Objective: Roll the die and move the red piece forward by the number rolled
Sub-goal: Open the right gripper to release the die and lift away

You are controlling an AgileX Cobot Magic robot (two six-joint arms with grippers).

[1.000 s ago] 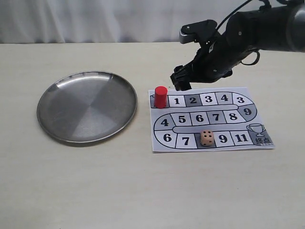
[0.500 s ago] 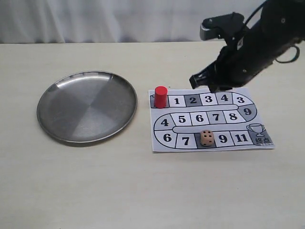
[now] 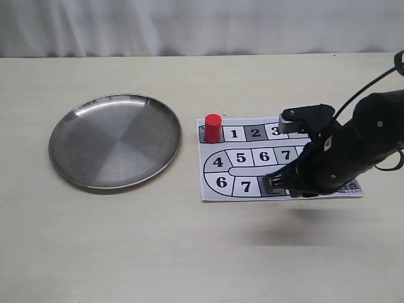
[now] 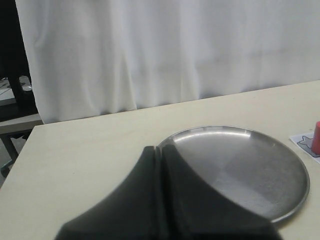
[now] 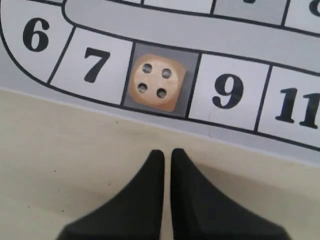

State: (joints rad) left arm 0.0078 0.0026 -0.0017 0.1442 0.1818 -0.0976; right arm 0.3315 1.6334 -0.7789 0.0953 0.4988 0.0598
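Your right gripper (image 3: 279,184) hung low in the lower right of the exterior frame, over the bottom edge of the paper board (image 3: 243,158), and the arm covered the board's right half. In your right wrist view its two black fingers (image 5: 145,190) stood almost together, with only a thin slit between them and nothing held. Their tips were over bare table (image 5: 60,150), just off the board's (image 5: 150,30) edge.

The die (image 5: 156,83) lay apart from those tips, flat on the grey square between the 7 and the 9, with four pips facing up. In the exterior view you could not see it, because the gripper hid that square.

The red piece (image 3: 213,128) stood upright at the upper left corner of the board, on the grey square just beside the 1 and well apart from the gripper.

The steel plate (image 3: 113,142) sat on the table (image 3: 189,252) in the left half of the frame, its rim near the board but not touching it.

Your left gripper (image 4: 160,149) did not appear in the exterior view. Its wrist view showed the fingers pressed together on nothing, with the plate (image 4: 240,165) beyond them and the red piece (image 4: 317,136) just visible at the frame's edge.
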